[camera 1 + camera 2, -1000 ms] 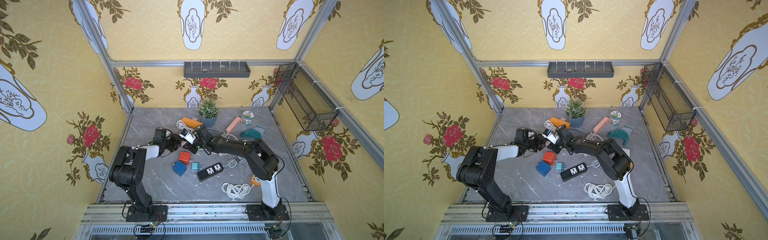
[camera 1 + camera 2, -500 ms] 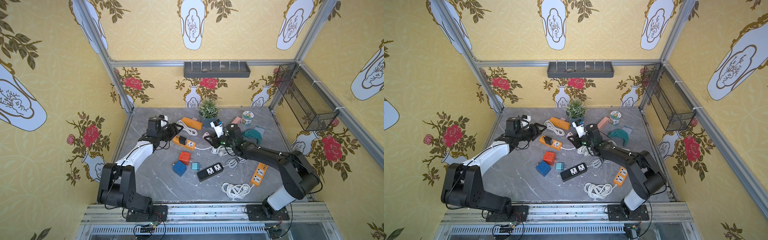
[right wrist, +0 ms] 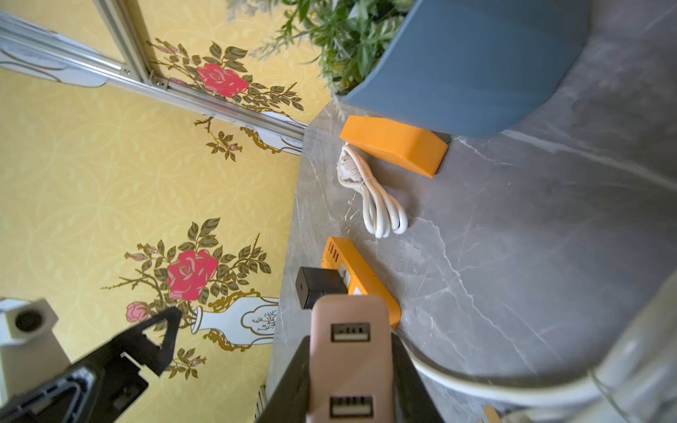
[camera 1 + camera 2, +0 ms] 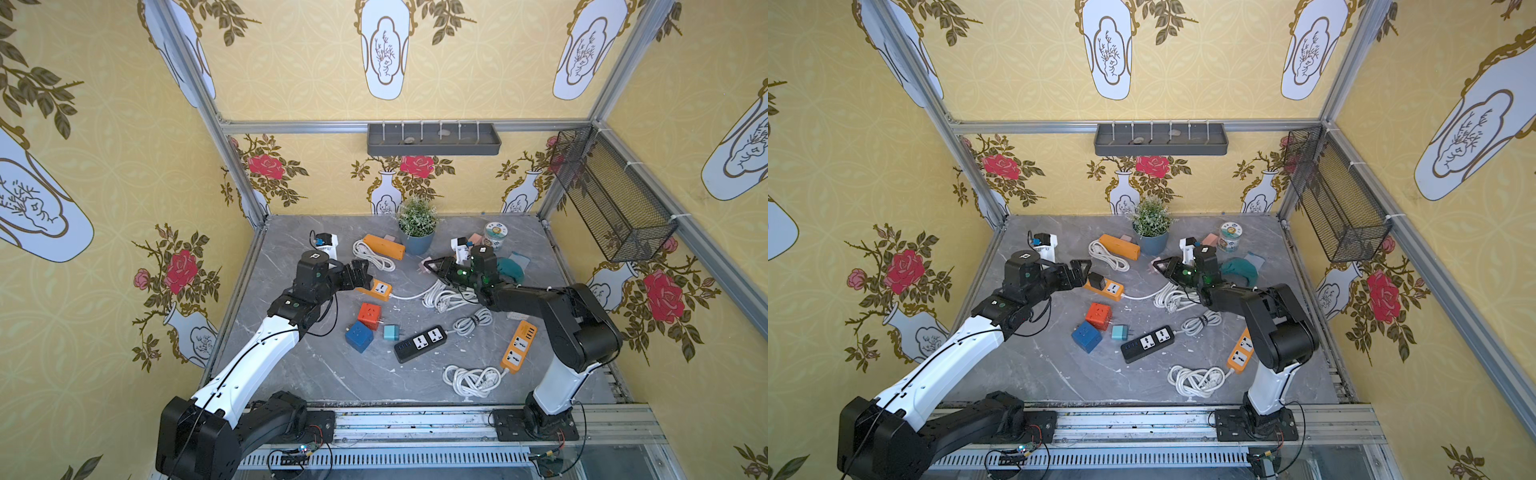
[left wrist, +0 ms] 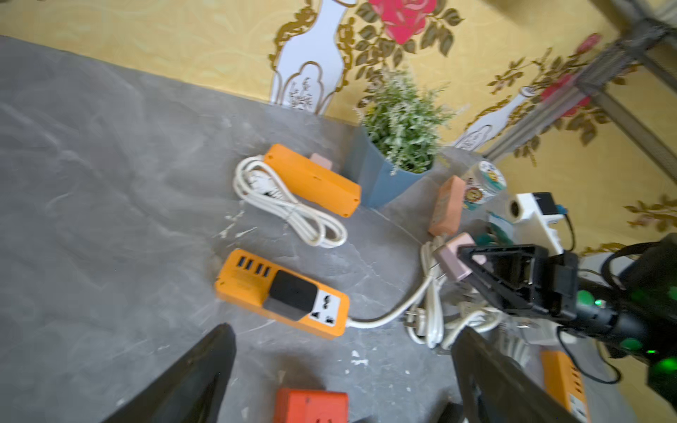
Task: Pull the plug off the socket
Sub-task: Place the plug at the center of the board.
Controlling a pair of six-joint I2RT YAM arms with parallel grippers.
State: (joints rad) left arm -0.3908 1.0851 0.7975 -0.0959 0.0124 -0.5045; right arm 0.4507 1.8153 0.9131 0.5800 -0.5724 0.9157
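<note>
Apart now: a second ago my two grippers were bunched close together around the power strip. Since then they have separated, and my left gripper (image 4: 362, 274) has let go, its jaws spread wide. The orange power strip (image 5: 252, 284) lies flat on the surface (image 5: 110, 183) just ahead of those open jaws, not touching them. A black adapter (image 5: 291, 296) is seated in one of its sockets. I judge the left gripper was there to steady the strip so it would not lift with the plug. With the plug out there is no reason to keep it pinned, hence the release.

My right gripper (image 4: 1168, 266) is clamped on the pink plug (image 3: 350, 351), one finger on each long side, so the face with its two USB ports looks out past the fingertips. The plug is held off the surface and clear of the strip, which sits well ahead of this gripper; nothing joins the two. The strip's white cord (image 5: 370, 323) trails back toward a coil under my right wrist. A blue plant pot (image 3: 476, 66) stands off to one side of this gripper, near but apart.

As I read it, the pull itself is done. What remains is setting the pink plug down on a bare patch, and the tangle of cords below my right gripper is the thing to avoid snagging.
</note>
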